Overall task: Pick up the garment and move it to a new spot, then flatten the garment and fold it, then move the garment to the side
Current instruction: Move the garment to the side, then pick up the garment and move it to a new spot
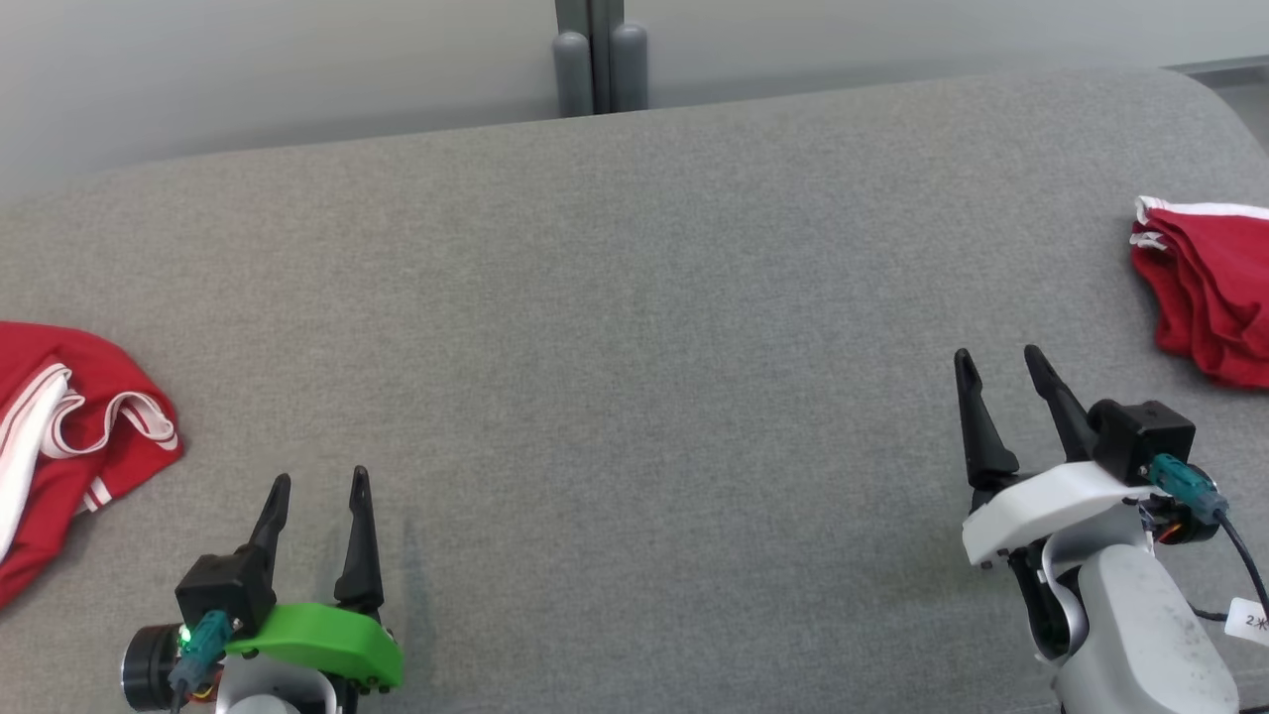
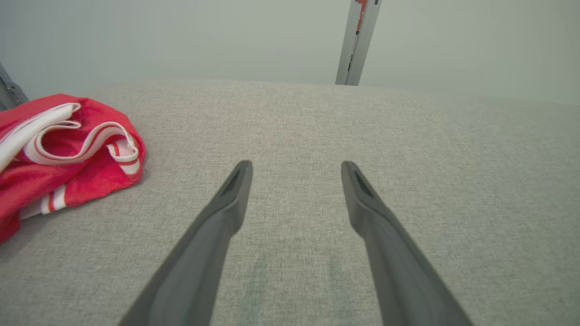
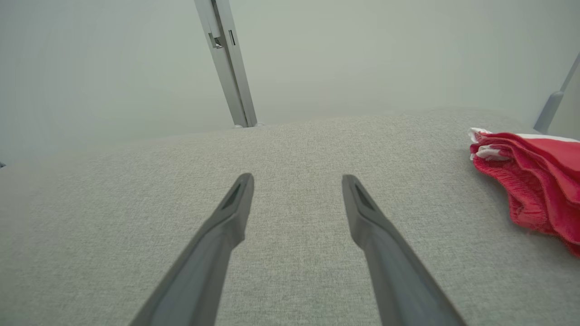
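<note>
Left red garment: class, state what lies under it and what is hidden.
The left red garment rests on the grey fabric surface; anything beneath its folds is covered and cannot be seen.

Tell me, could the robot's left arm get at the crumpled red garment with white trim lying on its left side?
Probably yes. The left end effector stands open close beside the crumpled red garment with white trim, with bare grey fabric surface between them and nothing in the way.

Left claw [image 1: 320, 476] at lower left, fingers [image 1: 360, 540] spread apart, empty, pointing forward, green wrist cover [image 1: 317, 645], right claw [image 1: 995, 353] at lower right, further forward, fingers apart, empty, white wrist cover [image 1: 1051, 501], pale forearm [image 1: 1140, 635] below
</note>
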Robot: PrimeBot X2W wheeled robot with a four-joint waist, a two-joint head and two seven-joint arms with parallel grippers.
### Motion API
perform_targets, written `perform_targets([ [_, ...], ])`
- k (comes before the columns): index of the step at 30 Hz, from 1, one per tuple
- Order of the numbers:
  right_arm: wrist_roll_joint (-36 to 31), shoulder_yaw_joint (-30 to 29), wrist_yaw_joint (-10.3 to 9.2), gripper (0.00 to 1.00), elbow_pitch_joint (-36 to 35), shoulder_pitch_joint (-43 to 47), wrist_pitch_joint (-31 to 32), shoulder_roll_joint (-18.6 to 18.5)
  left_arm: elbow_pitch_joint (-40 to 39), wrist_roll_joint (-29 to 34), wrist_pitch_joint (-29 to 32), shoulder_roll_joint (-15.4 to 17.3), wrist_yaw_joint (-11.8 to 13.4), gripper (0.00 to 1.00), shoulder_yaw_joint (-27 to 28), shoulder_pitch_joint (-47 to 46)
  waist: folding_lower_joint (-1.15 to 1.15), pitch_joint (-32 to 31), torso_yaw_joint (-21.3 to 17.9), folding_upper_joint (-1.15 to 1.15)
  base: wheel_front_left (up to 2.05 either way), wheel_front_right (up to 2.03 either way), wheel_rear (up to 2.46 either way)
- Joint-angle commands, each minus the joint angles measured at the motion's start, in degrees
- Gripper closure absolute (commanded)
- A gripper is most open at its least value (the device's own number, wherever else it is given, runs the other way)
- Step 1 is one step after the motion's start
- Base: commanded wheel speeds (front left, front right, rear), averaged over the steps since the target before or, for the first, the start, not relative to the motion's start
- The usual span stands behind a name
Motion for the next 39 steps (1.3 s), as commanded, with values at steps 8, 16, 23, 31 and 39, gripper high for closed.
perform_targets([
  [8,2.6,0.9,-0.11,0.0,-1.0,5.5,-0.2,-0.3,-0.5,0.1,0.0,-0.5,0.1,0.0,1.2,3.8,0.0,-4.4,1.6,0.0,0.0,0.0,0.0],
  [16,3.7,1.2,-0.1,0.0,-1.9,8.7,-0.2,-0.2,-1.2,0.3,0.0,-0.7,0.1,0.0,1.0,6.0,0.0,-5.7,2.1,0.0,0.0,0.0,0.0],
  [23,3.7,2.2,-0.1,0.0,-2.1,8.6,-0.2,-0.2,-1.4,-0.9,0.0,-0.7,0.1,0.0,0.5,5.0,0.0,-5.0,4.3,0.0,0.0,0.0,0.0],
  [31,3.7,3.9,-0.1,0.0,-2.1,7.3,-0.2,-0.2,-0.1,-1.6,0.0,-0.7,0.3,0.0,1.3,3.2,0.0,-2.4,12.9,0.0,0.0,0.0,0.0],
  [39,4.3,5.5,-0.09,0.0,-0.8,5.4,-0.2,-0.2,1.6,-2.8,0.0,-0.7,0.6,0.0,3.4,2.8,0.0,-0.5,22.9,0.0,0.0,0.0,0.0],
])
